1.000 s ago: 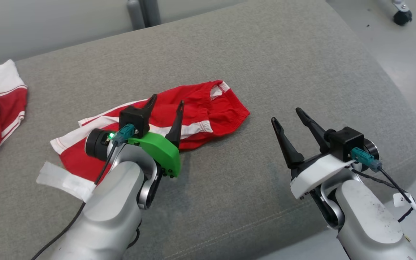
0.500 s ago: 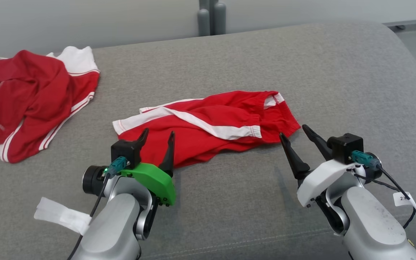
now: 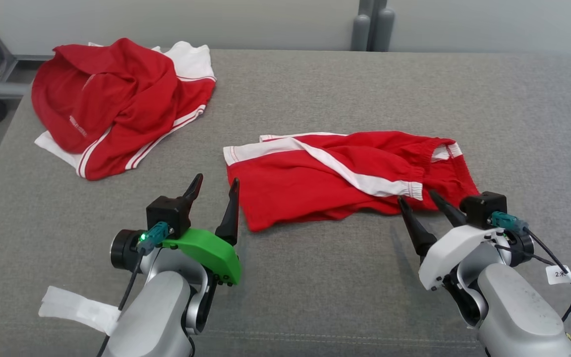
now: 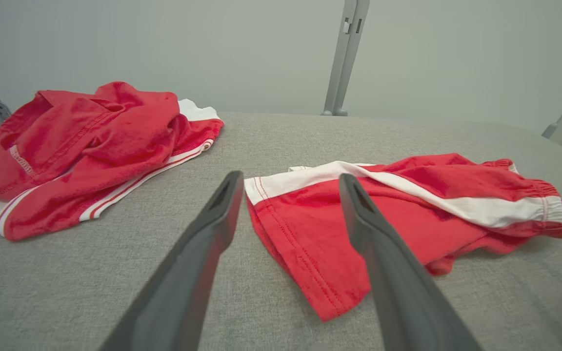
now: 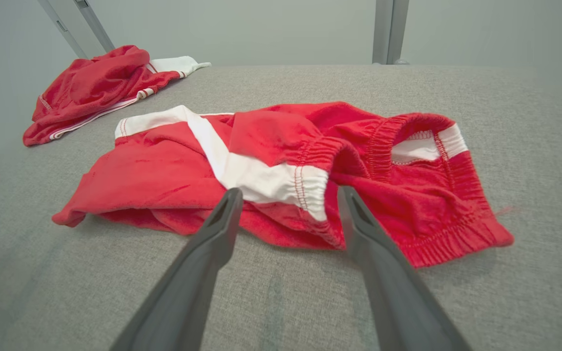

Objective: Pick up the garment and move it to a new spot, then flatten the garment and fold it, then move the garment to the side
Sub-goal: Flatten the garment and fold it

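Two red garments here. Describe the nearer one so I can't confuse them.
On the grey cushion, look at the middle. The red shorts lie there mostly flat, with a broad white stripe and gathered waistband; the other red garment is heaped at the far left corner.

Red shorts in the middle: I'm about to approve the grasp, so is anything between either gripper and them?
Nothing visible. Bare grey cushion lies between the left gripper and the shorts; the right gripper is at their waistband edge.
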Motion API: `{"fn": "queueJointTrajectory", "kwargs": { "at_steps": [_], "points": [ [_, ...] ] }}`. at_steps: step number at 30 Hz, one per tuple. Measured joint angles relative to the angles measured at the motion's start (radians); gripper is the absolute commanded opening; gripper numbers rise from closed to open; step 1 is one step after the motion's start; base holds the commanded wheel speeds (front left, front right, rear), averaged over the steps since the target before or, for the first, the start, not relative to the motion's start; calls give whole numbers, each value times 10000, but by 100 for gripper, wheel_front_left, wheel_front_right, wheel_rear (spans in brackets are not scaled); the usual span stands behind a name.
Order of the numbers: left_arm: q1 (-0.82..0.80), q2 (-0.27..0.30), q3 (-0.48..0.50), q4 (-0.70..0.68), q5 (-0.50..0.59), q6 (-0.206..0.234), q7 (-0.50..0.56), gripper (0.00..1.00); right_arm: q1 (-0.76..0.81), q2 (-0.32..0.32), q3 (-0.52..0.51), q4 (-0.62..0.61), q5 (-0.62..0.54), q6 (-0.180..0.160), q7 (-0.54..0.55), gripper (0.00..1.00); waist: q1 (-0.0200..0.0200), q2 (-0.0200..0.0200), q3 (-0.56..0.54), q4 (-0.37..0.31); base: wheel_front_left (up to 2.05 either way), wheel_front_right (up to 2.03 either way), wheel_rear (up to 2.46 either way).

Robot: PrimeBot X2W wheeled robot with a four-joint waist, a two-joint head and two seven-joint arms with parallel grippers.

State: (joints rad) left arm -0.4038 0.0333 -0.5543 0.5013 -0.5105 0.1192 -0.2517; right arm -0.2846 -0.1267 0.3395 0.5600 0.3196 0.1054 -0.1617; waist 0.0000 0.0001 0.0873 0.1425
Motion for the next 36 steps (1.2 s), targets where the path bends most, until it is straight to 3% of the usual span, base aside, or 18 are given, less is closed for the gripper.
{"fn": "queueJointTrajectory", "kwargs": {
  "at_steps": [8,19,21,23,25,31,32,33,34,36],
  "points": [
    [354,2,362,-282,359,2,0,100,-322,-12,-109,606,94,2,13,100,0,0,159,648,0,0,0],
    [728,6,585,-587,579,2,0,100,-526,-90,-226,1271,104,2,-84,99,0,-1,224,746,0,0,0],
    [815,6,591,-606,598,2,0,100,-569,-86,-224,1344,163,2,-148,70,0,-1,211,739,0,0,0],
    [883,6,600,-629,683,2,0,100,-572,-75,-211,1434,163,2,-151,64,0,0,195,730,0,0,0],
    [971,6,610,-637,759,2,0,100,-601,-58,-174,1584,163,4,-226,52,0,-1,172,719,0,0,0],
    [1060,8,663,-700,863,2,0,100,-828,-48,-69,1804,161,38,-324,41,0,0,136,723,0,0,0],
    [1083,8,685,-706,884,2,0,100,-861,-50,-36,1820,157,86,-330,36,0,-1,137,723,0,0,0],
    [1106,8,708,-717,907,2,0,100,-899,-50,-13,1827,155,86,-397,25,0,0,138,722,0,0,0],
    [1130,8,736,-729,940,2,0,100,-954,-50,-4,1829,148,86,-447,6,0,-1,141,719,0,0,0],
    [1184,4,869,-740,957,2,0,100,-1072,-54,12,1829,142,86,-504,0,0,0,143,701,0,0,0]
  ]
}}
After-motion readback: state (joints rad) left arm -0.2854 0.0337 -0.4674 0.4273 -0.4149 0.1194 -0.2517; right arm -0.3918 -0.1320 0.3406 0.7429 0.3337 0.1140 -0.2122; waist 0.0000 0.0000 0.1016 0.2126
